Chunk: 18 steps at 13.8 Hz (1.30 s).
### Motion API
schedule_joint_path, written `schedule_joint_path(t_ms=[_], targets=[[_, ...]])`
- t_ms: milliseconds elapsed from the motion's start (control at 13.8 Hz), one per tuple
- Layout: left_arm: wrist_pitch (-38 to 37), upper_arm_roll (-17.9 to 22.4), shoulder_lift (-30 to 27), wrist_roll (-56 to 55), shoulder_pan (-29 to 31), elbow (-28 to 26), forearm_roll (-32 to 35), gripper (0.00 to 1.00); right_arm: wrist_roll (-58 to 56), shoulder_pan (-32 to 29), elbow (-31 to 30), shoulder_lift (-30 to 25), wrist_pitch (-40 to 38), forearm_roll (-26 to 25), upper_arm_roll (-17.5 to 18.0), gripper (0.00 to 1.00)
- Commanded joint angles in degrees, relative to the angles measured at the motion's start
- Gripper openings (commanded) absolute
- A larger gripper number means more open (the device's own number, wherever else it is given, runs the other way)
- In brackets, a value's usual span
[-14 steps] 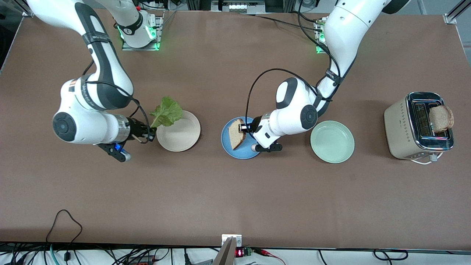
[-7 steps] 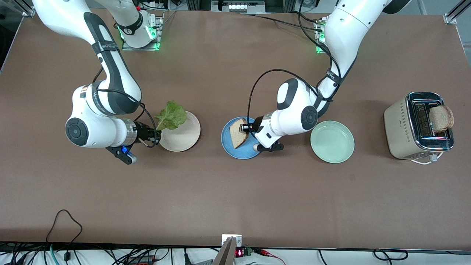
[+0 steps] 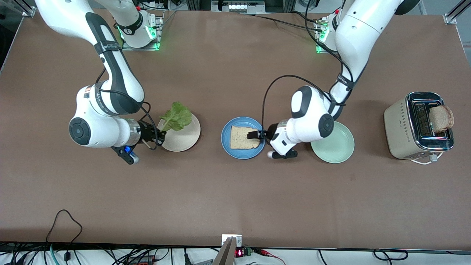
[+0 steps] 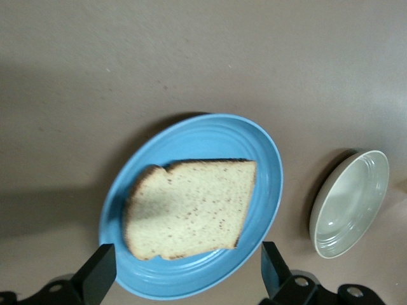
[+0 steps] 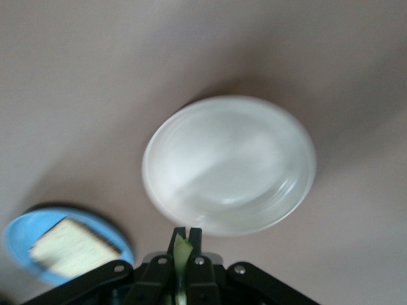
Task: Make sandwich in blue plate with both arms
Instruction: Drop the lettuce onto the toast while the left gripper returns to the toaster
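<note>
The blue plate (image 3: 243, 143) sits mid-table, between the cream-white plate (image 3: 184, 141) toward the right arm's end and the mint-green plate (image 3: 336, 147) toward the left arm's end. One bread slice (image 3: 242, 137) lies flat in it, filling most of the well, its crust corner reaching toward three o'clock on the plate in the front view. Over that three-o'clock rim hangs the left gripper (image 3: 256, 135), jaws spread wide and empty, its fingers (image 4: 98, 279) straddling the plate in the left wrist view. The right gripper (image 3: 160, 134) is over the nine-o'clock edge of the cream-white plate, clenched on the stem of the lettuce leaf (image 3: 177, 116), which stands up and fans toward twelve o'clock. A second slice (image 3: 441, 118) stands in the toaster (image 3: 404, 127) at the left arm's end of the table. The step in hand looks like laying lettuce on the bread. To do it well, the left arm should clear the plate first; the right should carry the leaf high enough not to drag on either rim, centre the ruffled part over the slice, lower until it drapes, then let go.
</note>
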Motion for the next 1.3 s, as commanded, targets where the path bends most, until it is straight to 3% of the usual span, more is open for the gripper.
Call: schedule_joint_path(t_ms=[0, 217, 362, 579, 797, 1086, 1159, 1231], targets=[[-0.2, 0.3, -6.5, 2.1, 0.7, -4.7, -0.7, 1.0, 9.3, 3.5, 0.8, 0.2, 3.5, 6.1, -0.1, 0.0], [-6.5, 4.4, -11.7, 2.0, 0.7, -5.3, 7.0, 1.0, 19.9, 8.7, 1.7, 2.7, 11.5, 13.2, -0.1, 0.0], [-12.3, 7.1, -15.1, 1.8, 2.2, -5.1, 16.4, 1.0, 24.0, 11.9, 2.6, 5.8, 17.5, 14.2, -0.1, 0.0], [-19.6, 7.2, -19.3, 2.1, 9.0, -4.0, 26.8, 1.0, 27.7, 15.5, 4.4, 10.6, 25.9, 14.5, -0.1, 0.0], [-30.9, 7.1, -19.6, 2.3, 13.7, 4.3, 35.2, 1.0, 29.8, 17.7, 6.3, 14.8, 31.0, 15.5, 0.0, 0.0], [-43.6, 7.5, -19.8, 2.2, 16.8, 18.7, 37.9, 1.0, 29.7, 20.0, 6.5, 18.1, 35.6, 15.8, 0.0, 0.02], [-45.6, 7.5, -19.8, 2.2, 17.0, 21.5, 37.9, 1.0, 29.7, 20.0, 6.5, 18.2, 35.7, 15.8, -0.1, 0.05], [-46.9, 7.5, -19.8, 2.3, 17.0, 23.4, 37.8, 1.0, 29.6, 20.0, 6.5, 18.2, 35.7, 15.8, -0.1, 0.21]])
